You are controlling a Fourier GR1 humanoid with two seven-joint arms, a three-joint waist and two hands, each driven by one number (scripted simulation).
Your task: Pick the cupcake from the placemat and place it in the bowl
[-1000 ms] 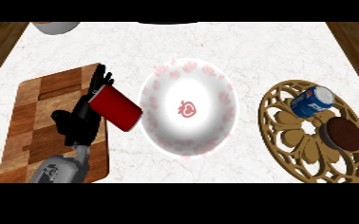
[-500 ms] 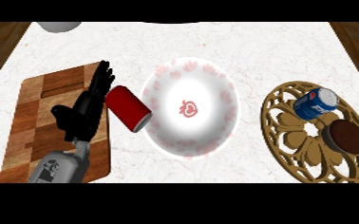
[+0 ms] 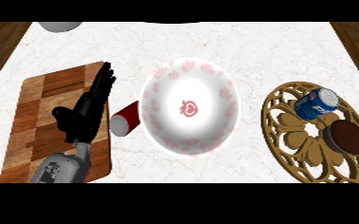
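Where counter widens, bowl [image 3: 189, 108] midway, perhaps.

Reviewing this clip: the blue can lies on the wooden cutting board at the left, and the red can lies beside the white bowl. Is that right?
Not quite. The head view shows the blue can lying on the round openwork placemat at the right, not on the wooden cutting board. The rest holds: the red can lies beside the white bowl, at its left edge.
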